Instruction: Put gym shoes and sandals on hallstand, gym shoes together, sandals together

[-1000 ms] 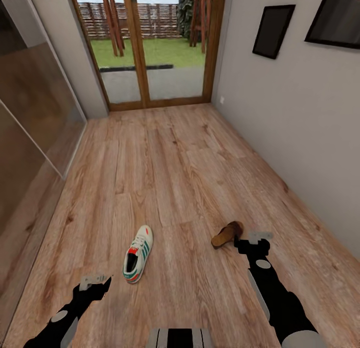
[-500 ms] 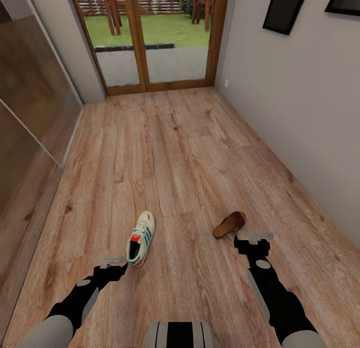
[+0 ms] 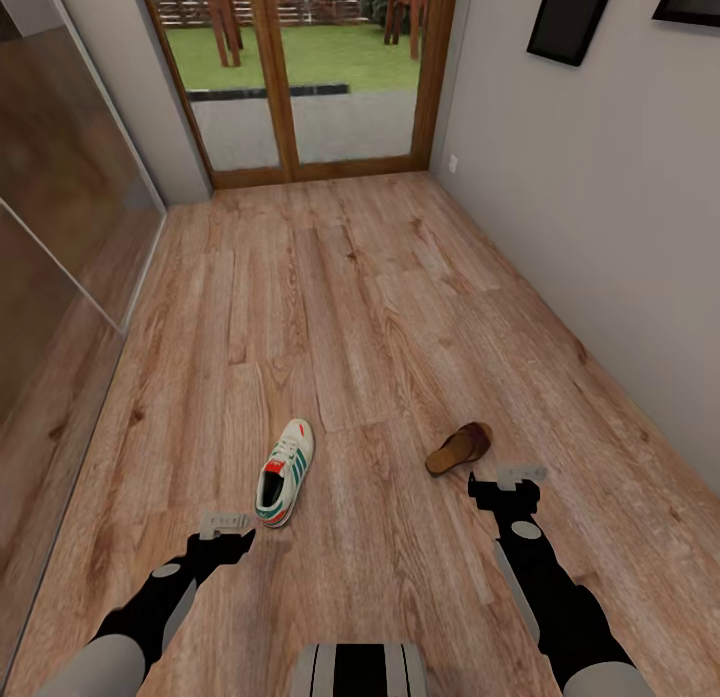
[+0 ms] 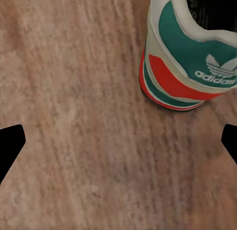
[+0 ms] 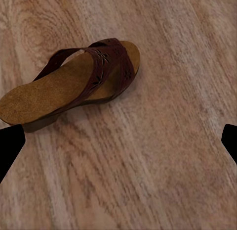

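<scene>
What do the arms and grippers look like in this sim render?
Both arms are black with pale grey segments and round grey joint caps. The left gripper and right gripper are small light grey blocks on black wrists. In the wrist views the fingers render as flat black wedges. No cables or markings visible.

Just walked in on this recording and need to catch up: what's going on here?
The robot is leaning over the corridor floor with both arms lowered and nothing held. Its left gripper, open, hovers just behind the heel of a gym shoe. Its right gripper, also open, hovers beside a sandal. Both shoes lie on the floor.
</scene>
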Controlling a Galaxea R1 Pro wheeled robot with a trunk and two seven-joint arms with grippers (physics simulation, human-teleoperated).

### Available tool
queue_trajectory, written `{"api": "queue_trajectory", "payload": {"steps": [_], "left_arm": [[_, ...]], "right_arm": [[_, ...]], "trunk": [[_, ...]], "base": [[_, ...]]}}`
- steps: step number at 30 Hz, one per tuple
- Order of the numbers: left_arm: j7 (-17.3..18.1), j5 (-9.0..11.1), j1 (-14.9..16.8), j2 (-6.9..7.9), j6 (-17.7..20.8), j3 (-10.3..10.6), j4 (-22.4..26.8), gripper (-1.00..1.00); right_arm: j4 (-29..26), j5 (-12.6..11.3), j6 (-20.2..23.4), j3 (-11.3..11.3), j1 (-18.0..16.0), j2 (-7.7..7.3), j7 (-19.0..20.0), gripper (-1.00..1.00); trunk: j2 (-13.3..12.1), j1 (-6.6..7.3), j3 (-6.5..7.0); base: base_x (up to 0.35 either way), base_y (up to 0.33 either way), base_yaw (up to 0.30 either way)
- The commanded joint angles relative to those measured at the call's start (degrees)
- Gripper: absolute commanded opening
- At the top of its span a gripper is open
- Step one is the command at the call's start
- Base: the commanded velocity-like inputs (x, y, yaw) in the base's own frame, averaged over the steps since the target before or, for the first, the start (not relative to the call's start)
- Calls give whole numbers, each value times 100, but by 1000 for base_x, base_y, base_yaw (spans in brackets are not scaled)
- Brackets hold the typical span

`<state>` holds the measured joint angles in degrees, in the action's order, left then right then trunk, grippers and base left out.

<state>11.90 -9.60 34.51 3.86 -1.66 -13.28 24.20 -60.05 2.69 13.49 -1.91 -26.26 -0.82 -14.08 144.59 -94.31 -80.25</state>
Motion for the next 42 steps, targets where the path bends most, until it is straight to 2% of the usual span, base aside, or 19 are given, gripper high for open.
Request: {"api": "queue_trajectory", "payload": {"steps": [1,11,19,30,39,42], "left_arm": [[40,-60,-2,-3,-64,-47,-12,100],[40,-76,-25,4,-430,-44,-76,100],[40,-77,-23,2,-462,-44,-81,100],[40,-78,-23,-6,-460,-50,-82,100],[40,-78,-21,-3,-451,-52,-82,100],[40,-78,-22,-3,-450,-52,-82,100]], "right_arm": [[-7,29,49,-20,-2,-6,-33,100],[-12,29,49,-21,-2,-6,-33,100],[-15,29,48,-20,-2,-6,-33,100],[-23,30,48,-20,-2,-6,-33,100],[-31,30,48,-20,-2,-6,-33,100],[-32,30,48,-20,-2,-6,-33,100]], "trunk": [[1,1,-4],[1,1,-4],[1,1,-3],[1,1,23],[1,1,29],[5,-7,-38]], "base": [[0,0,0],[0,0,0],[0,0,-14],[0,0,-188],[0,0,-44],[0,0,-3]]}}
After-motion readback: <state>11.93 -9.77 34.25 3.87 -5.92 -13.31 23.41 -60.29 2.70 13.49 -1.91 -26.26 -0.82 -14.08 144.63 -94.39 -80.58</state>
